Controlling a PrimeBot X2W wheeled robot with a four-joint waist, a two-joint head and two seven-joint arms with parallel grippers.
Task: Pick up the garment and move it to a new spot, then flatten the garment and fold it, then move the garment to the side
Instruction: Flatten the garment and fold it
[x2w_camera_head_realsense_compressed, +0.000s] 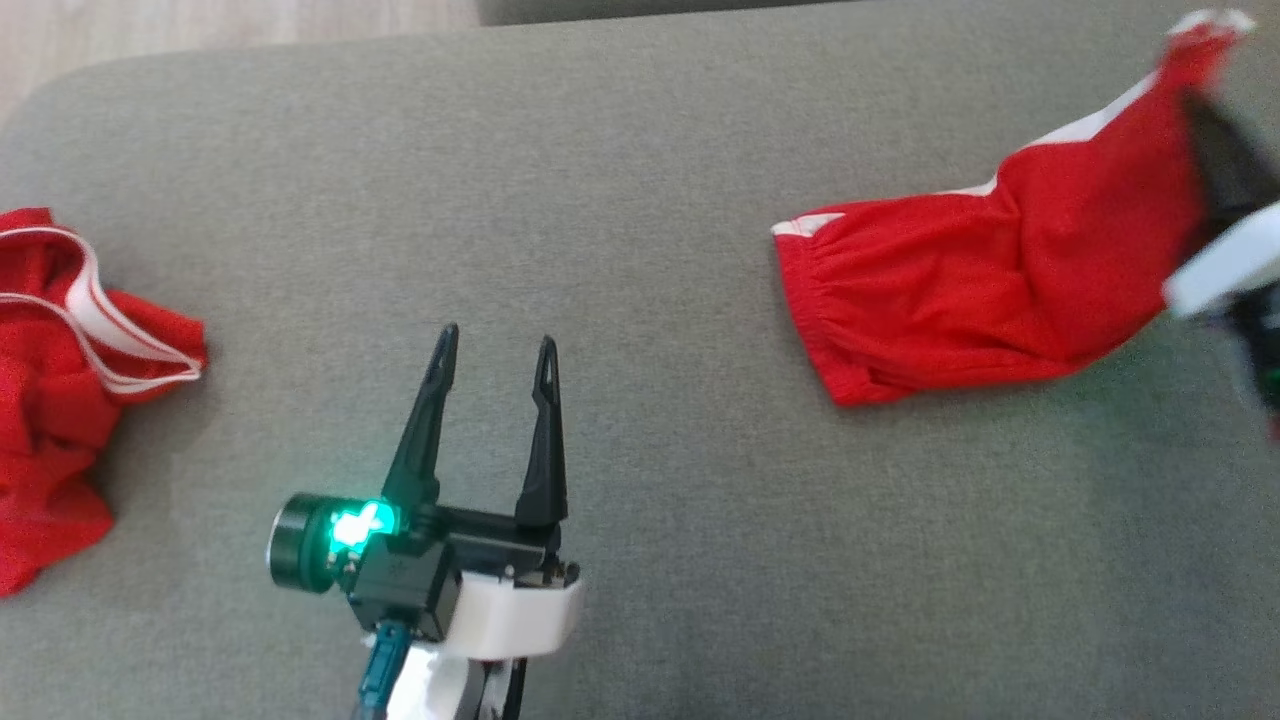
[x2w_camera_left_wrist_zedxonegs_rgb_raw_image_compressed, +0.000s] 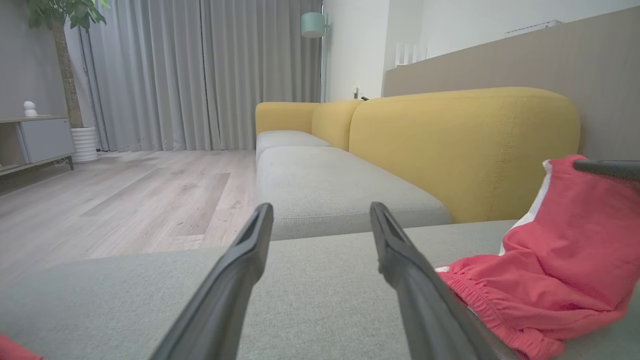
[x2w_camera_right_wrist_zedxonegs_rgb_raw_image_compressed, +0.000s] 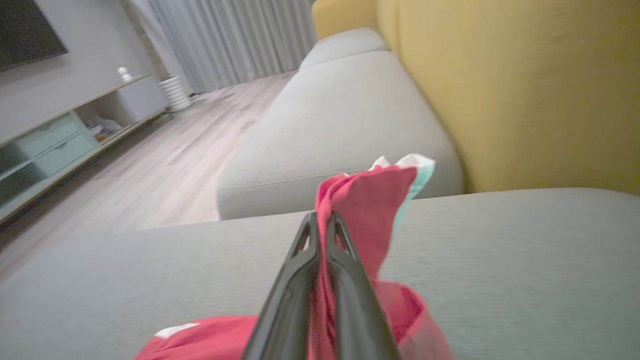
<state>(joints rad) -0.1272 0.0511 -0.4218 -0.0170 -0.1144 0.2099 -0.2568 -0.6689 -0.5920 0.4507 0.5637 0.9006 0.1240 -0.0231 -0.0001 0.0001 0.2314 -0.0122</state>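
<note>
The garment (x2w_camera_head_realsense_compressed: 980, 290), red shorts with white side stripes, lies on the right part of the grey cushion (x2w_camera_head_realsense_compressed: 650, 180), one end lifted toward the upper right. My right gripper (x2w_camera_head_realsense_compressed: 1192, 98) is shut on that raised end; in the right wrist view its closed fingers (x2w_camera_right_wrist_zedxonegs_rgb_raw_image_compressed: 320, 222) pinch red cloth (x2w_camera_right_wrist_zedxonegs_rgb_raw_image_compressed: 370, 200) that stands up above them. My left gripper (x2w_camera_head_realsense_compressed: 495, 345) stands open over bare cushion at the lower middle, well left of the garment and touching nothing. In the left wrist view the garment (x2w_camera_left_wrist_zedxonegs_rgb_raw_image_compressed: 565, 260) lies just right of the open left gripper (x2w_camera_left_wrist_zedxonegs_rgb_raw_image_compressed: 320, 210).
A second red, white-trimmed piece of clothing (x2w_camera_head_realsense_compressed: 60, 400) lies crumpled at the cushion's left edge. A yellow sofa back (x2w_camera_left_wrist_zedxonegs_rgb_raw_image_compressed: 465, 145) rises beyond the cushion. Wooden floor (x2w_camera_head_realsense_compressed: 200, 30) shows past the far left corner.
</note>
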